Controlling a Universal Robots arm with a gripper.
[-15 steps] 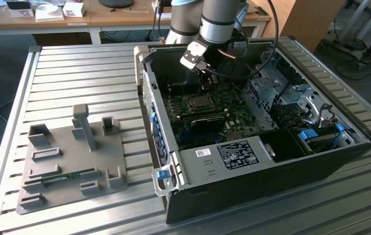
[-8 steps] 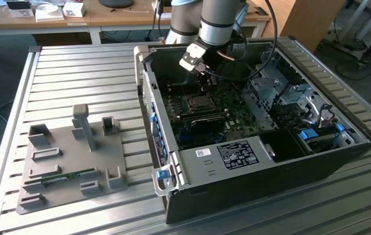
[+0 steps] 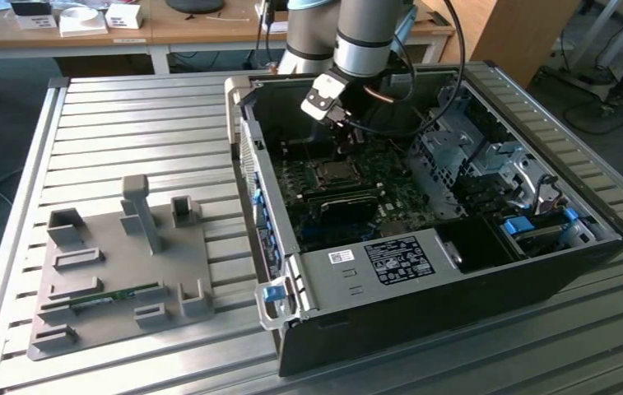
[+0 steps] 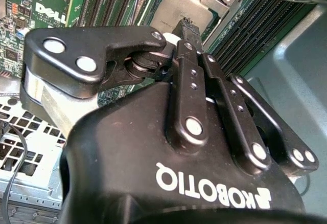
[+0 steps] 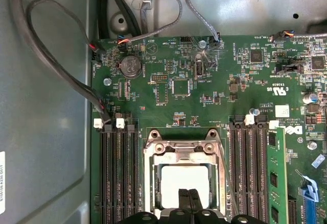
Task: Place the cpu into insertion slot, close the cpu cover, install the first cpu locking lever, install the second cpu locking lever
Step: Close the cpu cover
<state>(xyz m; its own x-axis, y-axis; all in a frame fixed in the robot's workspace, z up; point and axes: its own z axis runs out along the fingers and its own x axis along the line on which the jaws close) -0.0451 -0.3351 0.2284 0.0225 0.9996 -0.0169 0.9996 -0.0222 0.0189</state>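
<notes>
silvery-grey and flat, the cpu (image 5: 179,175) lies square in the insertion slot (image 5: 149,188) on the green motherboard (image 5: 168,96). the cpu cover (image 5: 184,155), a silver frame, sits around it. the gripper (image 5: 189,197) has its fingers pressed together on nothing, tips over the chip. contact is hard to judge. the gripper's black body hides the slot's nearest edge in both wrist views.

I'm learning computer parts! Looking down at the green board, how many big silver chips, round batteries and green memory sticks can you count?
Big silver chip: 1
Round battery: 1
Green memory stick: 1
Total: 3
</notes>
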